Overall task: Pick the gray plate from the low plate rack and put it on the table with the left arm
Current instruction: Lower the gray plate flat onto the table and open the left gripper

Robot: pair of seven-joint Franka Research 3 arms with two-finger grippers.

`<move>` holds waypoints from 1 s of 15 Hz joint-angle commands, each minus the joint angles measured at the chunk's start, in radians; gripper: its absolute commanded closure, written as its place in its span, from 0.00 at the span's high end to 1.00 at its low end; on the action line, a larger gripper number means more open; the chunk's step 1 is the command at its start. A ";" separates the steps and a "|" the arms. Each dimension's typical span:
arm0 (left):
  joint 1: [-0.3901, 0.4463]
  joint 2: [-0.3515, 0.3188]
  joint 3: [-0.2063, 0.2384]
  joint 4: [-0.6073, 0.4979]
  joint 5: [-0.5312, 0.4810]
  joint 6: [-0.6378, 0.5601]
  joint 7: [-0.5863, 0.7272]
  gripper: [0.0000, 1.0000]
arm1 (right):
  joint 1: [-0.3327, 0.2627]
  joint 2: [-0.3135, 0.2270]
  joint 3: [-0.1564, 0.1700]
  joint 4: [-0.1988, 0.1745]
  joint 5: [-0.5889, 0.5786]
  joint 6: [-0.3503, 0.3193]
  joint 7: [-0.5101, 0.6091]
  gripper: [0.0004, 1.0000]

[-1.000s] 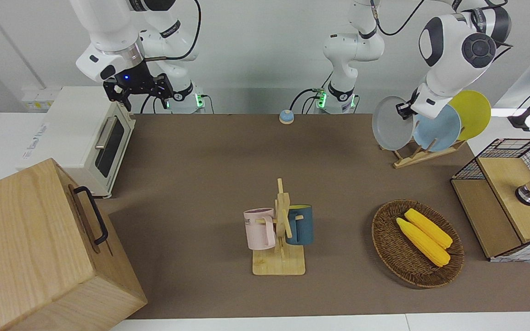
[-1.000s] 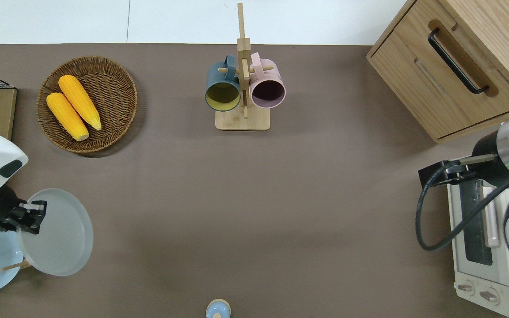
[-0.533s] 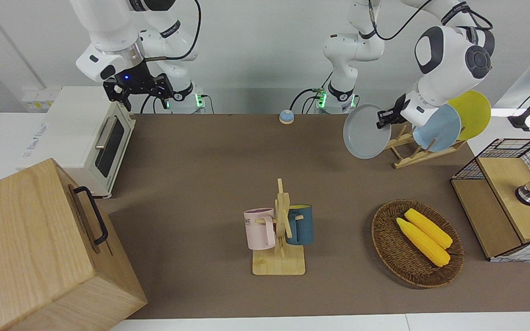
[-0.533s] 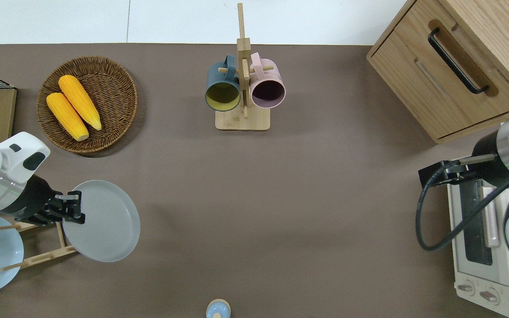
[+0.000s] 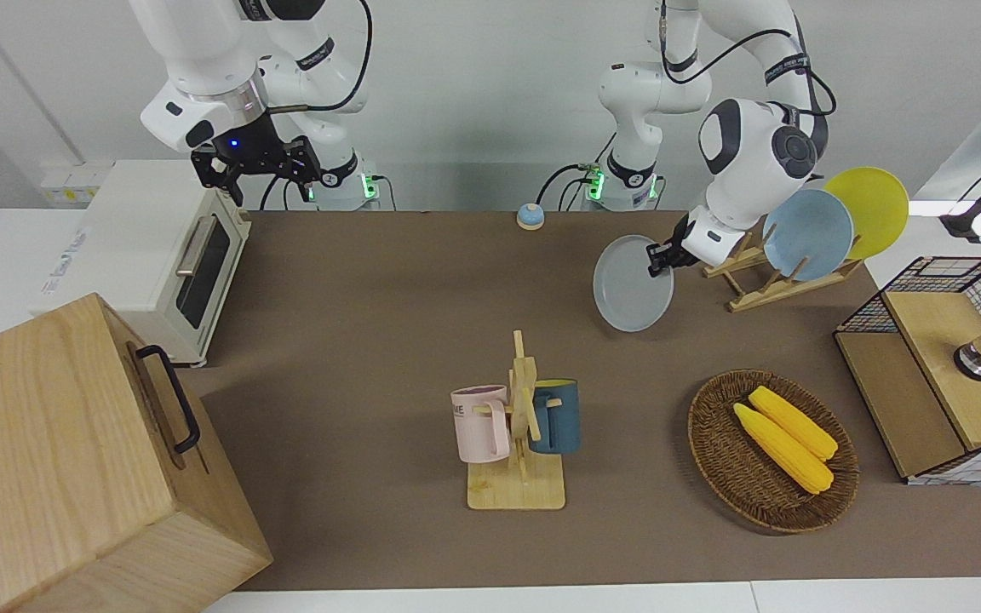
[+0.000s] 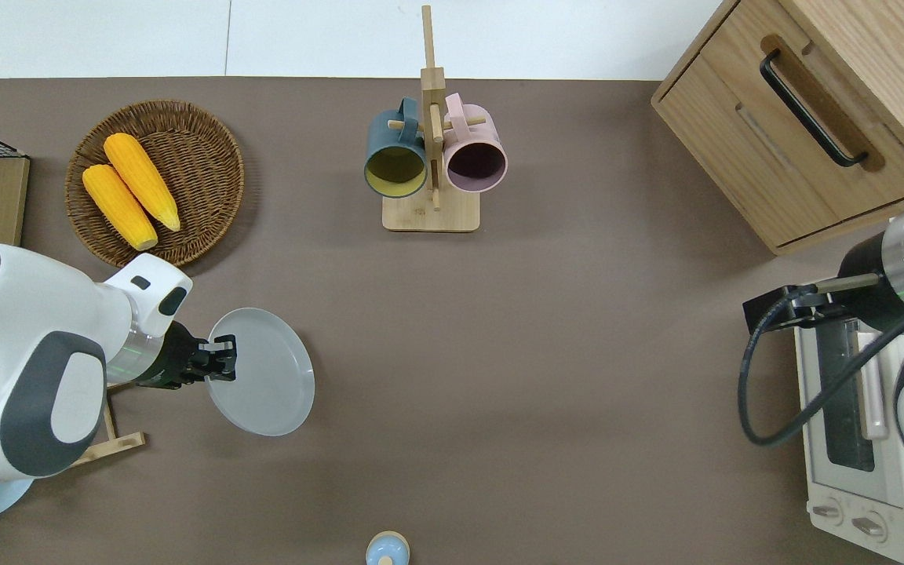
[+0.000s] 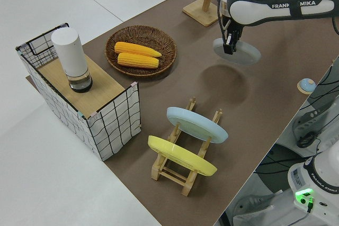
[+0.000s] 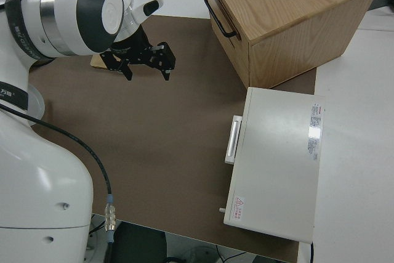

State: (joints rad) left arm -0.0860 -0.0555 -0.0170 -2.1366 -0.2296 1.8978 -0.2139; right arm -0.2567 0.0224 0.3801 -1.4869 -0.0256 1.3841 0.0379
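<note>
My left gripper (image 5: 659, 254) (image 6: 223, 367) is shut on the rim of the gray plate (image 5: 633, 283) (image 6: 264, 382) (image 7: 238, 52). The plate hangs tilted in the air over bare table (image 5: 371, 298) (image 6: 538, 353), just off the low plate rack (image 5: 763, 285) (image 7: 185, 168) toward the table's middle. Its shadow falls on the brown cover below. The rack holds a light blue plate (image 5: 807, 234) and a yellow plate (image 5: 867, 213). In the overhead view my left arm covers most of the rack. The right gripper (image 5: 256, 174) (image 8: 146, 69) is parked, open.
A wicker basket (image 6: 209, 149) with two corn cobs lies farther from the robots than the held plate. A mug stand (image 6: 430, 157) with two mugs, a wooden cabinet (image 6: 805, 118), a toaster oven (image 5: 167, 255), a small bell (image 6: 387, 549) and a wire-sided box (image 5: 942, 366) also stand on the table.
The left arm lifted the gray plate off the rack and carried it toward the table's middle, lower and a little farther from the robots. The right arm stayed still.
</note>
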 commanded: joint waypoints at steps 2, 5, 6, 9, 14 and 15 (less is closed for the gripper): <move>0.006 -0.072 -0.018 -0.120 -0.008 0.090 -0.012 0.11 | -0.026 -0.002 0.023 0.010 -0.007 -0.014 0.013 0.98; 0.008 -0.061 -0.020 -0.155 0.047 0.087 -0.021 0.12 | -0.026 -0.002 0.023 0.010 -0.007 -0.014 0.013 0.98; 0.009 -0.055 -0.020 -0.164 0.058 0.087 -0.019 0.12 | -0.026 -0.002 0.023 0.010 -0.007 -0.014 0.013 0.98; 0.015 -0.041 -0.018 -0.166 0.088 0.084 -0.021 0.56 | -0.026 -0.002 0.023 0.010 -0.007 -0.014 0.013 0.98; 0.017 -0.037 -0.005 -0.161 0.122 0.083 -0.018 0.80 | -0.026 -0.002 0.023 0.010 -0.007 -0.014 0.013 0.98; 0.028 -0.037 -0.005 -0.160 0.122 0.084 -0.015 0.85 | -0.026 -0.002 0.023 0.010 -0.007 -0.014 0.013 0.98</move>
State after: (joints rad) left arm -0.0708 -0.0879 -0.0237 -2.2835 -0.1280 1.9590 -0.2176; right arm -0.2567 0.0224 0.3801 -1.4869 -0.0256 1.3841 0.0379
